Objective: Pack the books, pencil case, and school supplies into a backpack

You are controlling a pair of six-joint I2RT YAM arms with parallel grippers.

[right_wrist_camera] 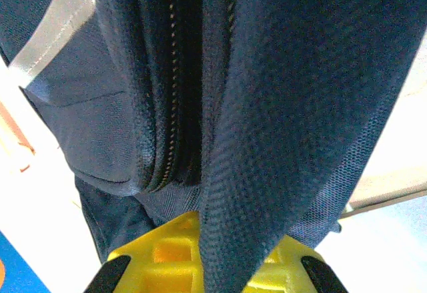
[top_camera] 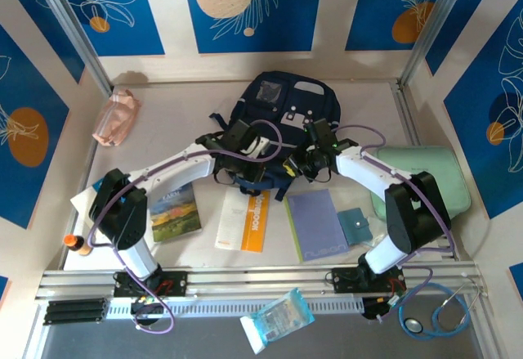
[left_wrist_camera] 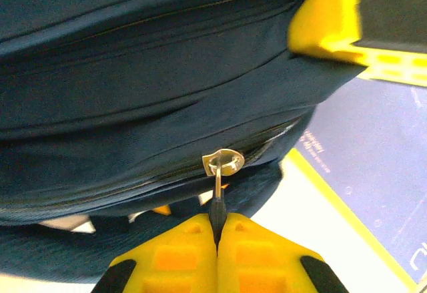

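Observation:
The navy backpack (top_camera: 282,114) lies at the table's middle back. My left gripper (top_camera: 263,156) is at its near edge, shut on the metal zipper pull (left_wrist_camera: 218,203) that hangs from the slider (left_wrist_camera: 223,161). Right beside it, my right gripper (top_camera: 296,165) is shut on a fold of the backpack's fabric (right_wrist_camera: 267,173) next to the zipper track (right_wrist_camera: 170,106). In front lie the books: a green cover (top_camera: 174,212), a white one with an orange band (top_camera: 243,222) and a lavender notebook (top_camera: 315,224). The pink pencil case (top_camera: 115,117) sits back left. A teal pad (top_camera: 355,226) and an orange-capped tube (top_camera: 75,243) lie loose.
A mint-green case (top_camera: 425,179) sits at the right beside my right arm. A plastic-wrapped packet (top_camera: 278,318) and a stethoscope (top_camera: 437,314) lie at the near edge past the rail. Patterned blue walls close in the table on three sides.

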